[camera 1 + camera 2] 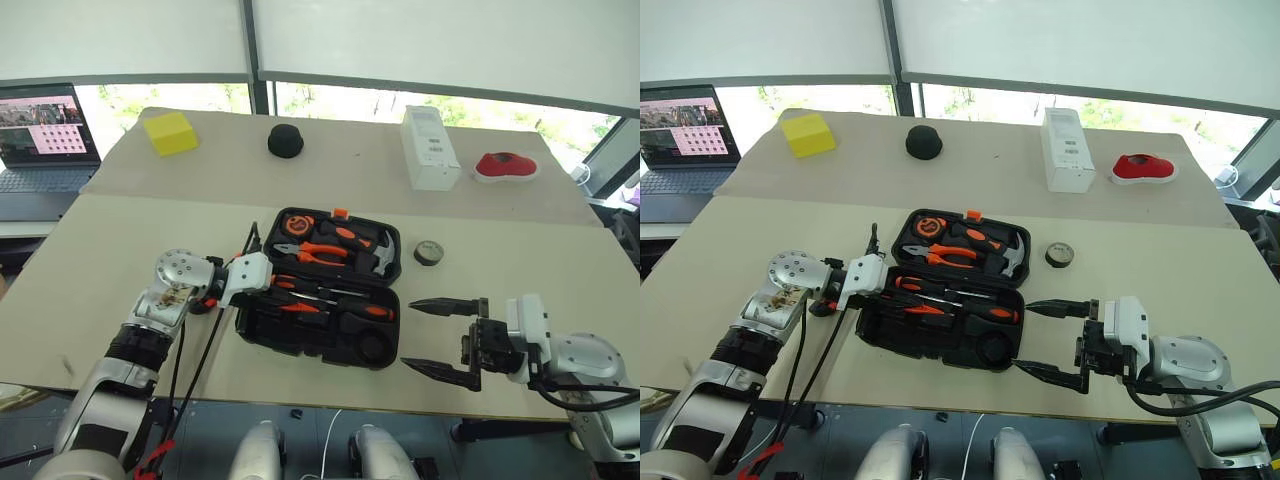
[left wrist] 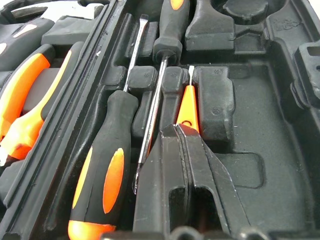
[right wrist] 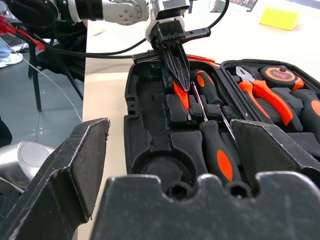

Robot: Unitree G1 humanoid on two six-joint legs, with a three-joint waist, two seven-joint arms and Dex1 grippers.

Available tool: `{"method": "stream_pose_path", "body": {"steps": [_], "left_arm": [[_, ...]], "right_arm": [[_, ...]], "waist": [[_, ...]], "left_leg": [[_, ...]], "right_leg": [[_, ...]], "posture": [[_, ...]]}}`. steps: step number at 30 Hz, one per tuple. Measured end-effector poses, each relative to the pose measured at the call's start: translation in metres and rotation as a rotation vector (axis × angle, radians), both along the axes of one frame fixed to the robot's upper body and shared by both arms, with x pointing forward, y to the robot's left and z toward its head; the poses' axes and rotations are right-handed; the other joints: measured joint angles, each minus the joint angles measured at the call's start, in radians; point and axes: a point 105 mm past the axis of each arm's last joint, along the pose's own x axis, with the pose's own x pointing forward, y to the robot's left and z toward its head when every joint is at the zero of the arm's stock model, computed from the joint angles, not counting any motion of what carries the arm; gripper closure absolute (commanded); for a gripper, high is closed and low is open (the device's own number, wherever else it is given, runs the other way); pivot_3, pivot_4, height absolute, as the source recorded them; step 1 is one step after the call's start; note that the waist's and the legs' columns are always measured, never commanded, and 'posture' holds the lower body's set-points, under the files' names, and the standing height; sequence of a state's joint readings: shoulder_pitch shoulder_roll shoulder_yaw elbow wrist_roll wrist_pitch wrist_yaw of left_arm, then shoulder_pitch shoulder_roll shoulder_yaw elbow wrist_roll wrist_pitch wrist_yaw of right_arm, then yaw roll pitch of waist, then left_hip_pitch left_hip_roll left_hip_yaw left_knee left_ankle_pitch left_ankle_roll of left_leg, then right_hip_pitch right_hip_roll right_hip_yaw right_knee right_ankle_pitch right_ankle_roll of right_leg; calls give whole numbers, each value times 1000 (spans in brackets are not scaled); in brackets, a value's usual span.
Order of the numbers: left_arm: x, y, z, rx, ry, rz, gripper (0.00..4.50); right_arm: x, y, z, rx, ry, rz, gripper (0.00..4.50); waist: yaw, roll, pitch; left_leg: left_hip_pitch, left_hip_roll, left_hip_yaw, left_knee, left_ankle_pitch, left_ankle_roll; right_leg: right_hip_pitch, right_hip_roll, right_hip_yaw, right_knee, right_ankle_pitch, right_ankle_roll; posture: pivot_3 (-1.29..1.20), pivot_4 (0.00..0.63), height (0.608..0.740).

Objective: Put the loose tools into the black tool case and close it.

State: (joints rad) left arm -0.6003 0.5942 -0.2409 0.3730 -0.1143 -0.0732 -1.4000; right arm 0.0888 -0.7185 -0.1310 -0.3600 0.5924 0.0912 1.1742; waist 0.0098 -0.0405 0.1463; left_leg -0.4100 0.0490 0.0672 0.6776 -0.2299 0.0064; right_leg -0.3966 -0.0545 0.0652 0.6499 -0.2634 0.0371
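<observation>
The black tool case point(image 1: 300, 345) lies open in the middle of the table. Two black-and-orange screwdrivers point(image 2: 107, 165) point(image 2: 171, 27) lie in slots of its near half. My left gripper point(image 2: 181, 129) reaches into that half from the left, shut on the slim orange utility knife point(image 2: 188, 105), whose tip sticks out past the fingertips over a slot. From the right wrist view the same gripper point(image 3: 175, 75) shows with the knife point(image 3: 182, 95) pinched. My right gripper point(image 1: 440, 335) hangs open just right of the case's near corner, holding nothing. A small dark tape roll point(image 1: 429, 252) sits on the table right of the case.
Orange-handled pliers point(image 1: 310, 250), a hammer point(image 1: 375, 255) and a tape measure point(image 1: 298, 224) fill the far half. At the back stand a yellow block point(image 1: 170, 132), a round black object point(image 1: 285, 140), a white box point(image 1: 429, 147) and a red item point(image 1: 505, 165). A laptop point(image 1: 40, 135) is far left.
</observation>
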Motion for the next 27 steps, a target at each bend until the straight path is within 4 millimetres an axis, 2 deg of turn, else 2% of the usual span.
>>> {"method": "stream_pose_path", "body": {"steps": [3, 7, 9, 11, 13, 16, 19, 23, 25, 27], "left_arm": [[-1, 3, 0, 1, 25, 19, 4469], [-7, 15, 3, -108, 35, 72, 3463], [-9, 27, 19, -210, -7, 136, 2738], [-11, 45, 37, -260, -66, 199, 2043], [-21, 77, 51, -291, -121, 326, 1362], [-41, 124, 42, -269, -104, 520, 176], [-58, 161, 31, -256, -75, 701, 71], [-88, 221, 14, -236, -50, 966, 71], [-102, 236, 1, -214, -2, 1038, 71], [-106, 237, -3, -211, 20, 1049, 71]], "right_arm": [[1, 1, 1, 3, -4, 2, 0], [6, -3, 1, 5, -5, -9, 0], [7, -6, 2, 16, -4, -14, 0], [5, -10, 3, 23, 9, -20, 0], [5, -17, 2, 30, 12, -56, 0], [8, -25, 3, 50, -40, -116, 0], [9, -31, 6, 52, -101, -164, 0], [8, -32, 5, 57, -89, -175, 0], [9, -33, 8, 73, -93, -179, 0], [10, -33, 10, 78, -102, -178, 0]], "waist": [[-3, 0, 0], [-11, 0, 0], [-12, 0, 0], [-13, 0, 0], [-20, 1, 0], [-27, 1, 1], [-24, 1, 1], [-19, 1, 1], [-18, 1, 1], [-8, 1, 1]], "left_leg": [[5, 0, 0, -1, 0, 0], [3, 1, 0, -1, 0, 0], [1, 1, -2, -1, 0, 0], [1, 1, -4, -1, 0, 0], [3, 1, -5, -2, -1, 1], [5, 2, -5, -3, -1, 1], [5, 2, -5, -4, -1, 1], [6, 2, -3, -4, -1, 1], [5, 2, -3, -4, -1, 1], [5, 2, -2, -4, -1, 1]], "right_leg": [[4, 0, 0, -1, 0, 0], [3, 0, 0, -1, 0, 0], [1, 0, 0, 0, 0, 0], [1, -1, 0, 0, 0, 0], [2, -2, 0, -1, 0, 0], [2, -3, 0, -1, 0, 0], [2, -3, 0, -1, 0, 0], [2, -6, -1, -2, 0, 0], [2, -6, -1, -2, 0, 0], [2, -6, -2, -2, -1, -1]], "posture": [[0, 150, 740], [0, 150, 740], [0, 150, 740], [0, 150, 740], [0, 150, 740], [0, 150, 740], [0, 150, 740], [0, 150, 740], [0, 150, 740], [0, 150, 740]]}}
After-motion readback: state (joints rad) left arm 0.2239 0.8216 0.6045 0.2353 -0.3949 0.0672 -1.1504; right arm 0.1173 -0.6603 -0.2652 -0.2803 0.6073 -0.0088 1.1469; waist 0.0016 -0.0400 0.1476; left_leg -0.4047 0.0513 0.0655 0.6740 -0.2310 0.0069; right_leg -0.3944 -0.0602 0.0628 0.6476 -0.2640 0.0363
